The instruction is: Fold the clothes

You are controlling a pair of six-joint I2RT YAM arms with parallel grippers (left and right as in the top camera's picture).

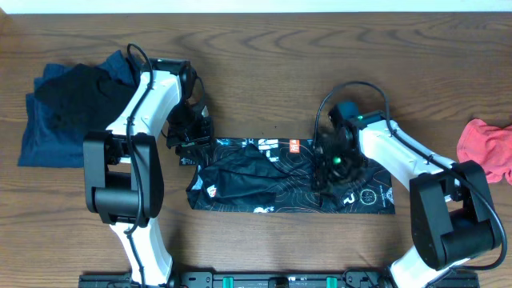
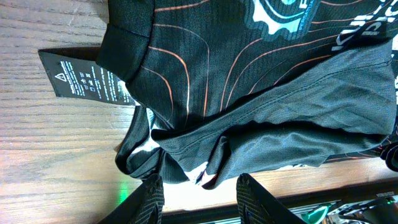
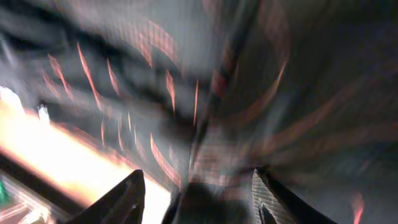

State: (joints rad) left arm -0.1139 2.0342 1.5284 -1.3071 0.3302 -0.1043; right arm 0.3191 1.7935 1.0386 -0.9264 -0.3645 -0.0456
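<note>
Black orange-lined sports shirt (image 1: 292, 176) lies folded mid-frame on the wooden desk (image 1: 264, 64); left jaws and right jaws, both spread, sit so close they could snag and unfold it.

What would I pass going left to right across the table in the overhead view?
pile of dark blue and black clothes → left gripper → black shirt → red cloth

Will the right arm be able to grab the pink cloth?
Probably yes: the pink cloth lies on bare table beside the right arm, with nothing between them.
</note>
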